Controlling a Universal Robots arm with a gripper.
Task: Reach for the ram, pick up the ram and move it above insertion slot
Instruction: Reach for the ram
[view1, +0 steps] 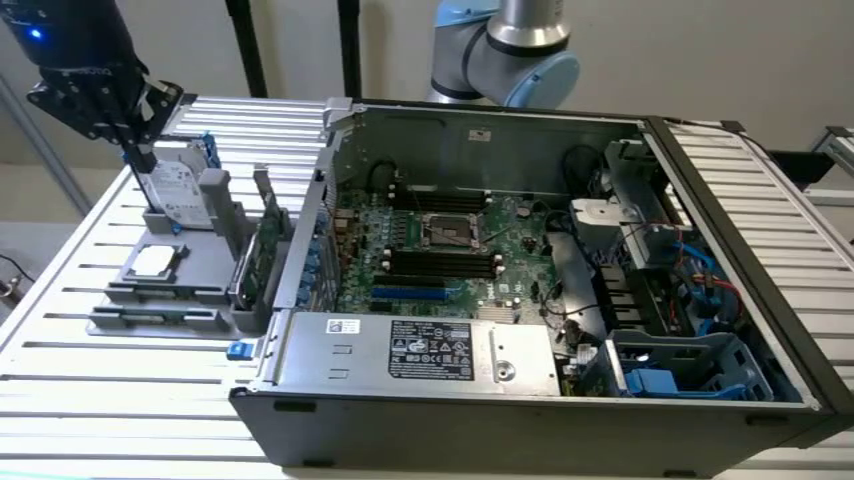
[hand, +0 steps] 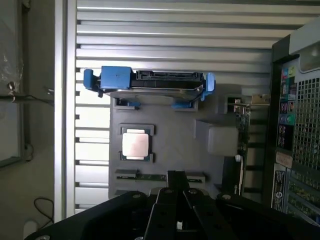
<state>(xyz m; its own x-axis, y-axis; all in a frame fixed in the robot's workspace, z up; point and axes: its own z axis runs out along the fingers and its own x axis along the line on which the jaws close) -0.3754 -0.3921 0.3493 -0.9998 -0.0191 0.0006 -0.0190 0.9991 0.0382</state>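
Exterior and wrist views of a slatted metal tabletop (view1: 80, 400) (hand: 175, 35) bearing an open computer case (view1: 467, 430) (hand: 295, 125) and, on the exterior view's left, a grey fixture (view1: 247, 315) (hand: 175, 135).

(a) Near edge of the fixture: the ram (view1: 154, 318) (hand: 142, 177) sits on edge in its holder slot, lying along that edge, untouched and well apart from the case interior.

(b) Middle of the fixture: a square processor (view1: 151, 260) (hand: 135, 145) lies flat in a recess. On the side nearest the case, a green expansion card (view1: 263, 250) (hand: 243, 120) stands upright.

(c) Far end of the fixture: a silver hard drive (view1: 176, 190) (hand: 150, 87) in a blue carrier stands on edge.

(d) Towards the tabletop's far corner on the exterior view's left: the claw (view1: 136, 160) (hand: 176, 176) hangs above the fixture, its tip just beside the top of the hard drive in the exterior view. In the wrist view it points down over the end of the fixture where the ram lies. The claw is together, and nothing is seen in it.

(e) Inside the case: the motherboard (view1: 454, 250) carries long black insertion slots (view1: 441, 262).

(f) Beyond the tabletop's far edge: a joint of the robot arm (view1: 514, 50).
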